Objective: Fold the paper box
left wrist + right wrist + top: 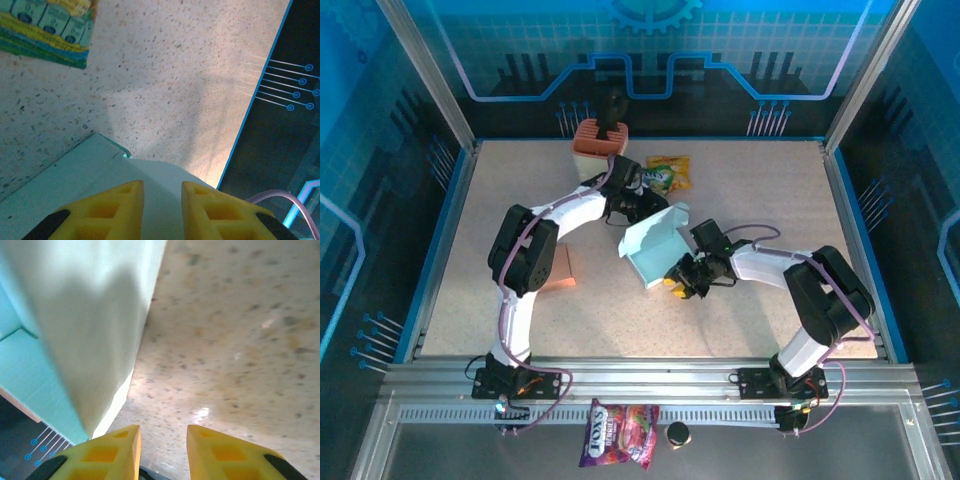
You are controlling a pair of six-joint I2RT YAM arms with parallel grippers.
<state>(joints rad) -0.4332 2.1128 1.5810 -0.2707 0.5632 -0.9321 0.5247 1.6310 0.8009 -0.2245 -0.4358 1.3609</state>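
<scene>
The paper box (655, 250), pale teal and partly folded, lies mid-table with one flap raised at its far right corner. My left gripper (642, 205) reaches that far edge from the left. In the left wrist view its yellow fingers (107, 210) stand narrowly apart, open around a folded ridge of the box (150, 175) that runs between them at the left gripper (162, 185). My right gripper (682, 280) sits at the box's near right corner. In the right wrist view the right gripper (162, 429) is open over bare table, with the box wall (85, 330) just to its left.
An orange holder (598, 140) and a green-yellow snack packet (668, 173) sit at the back; the packet (45, 30) also shows in the left wrist view. A flat orange card (558, 268) lies under the left arm. A candy bag (620, 435) rests on the front rail.
</scene>
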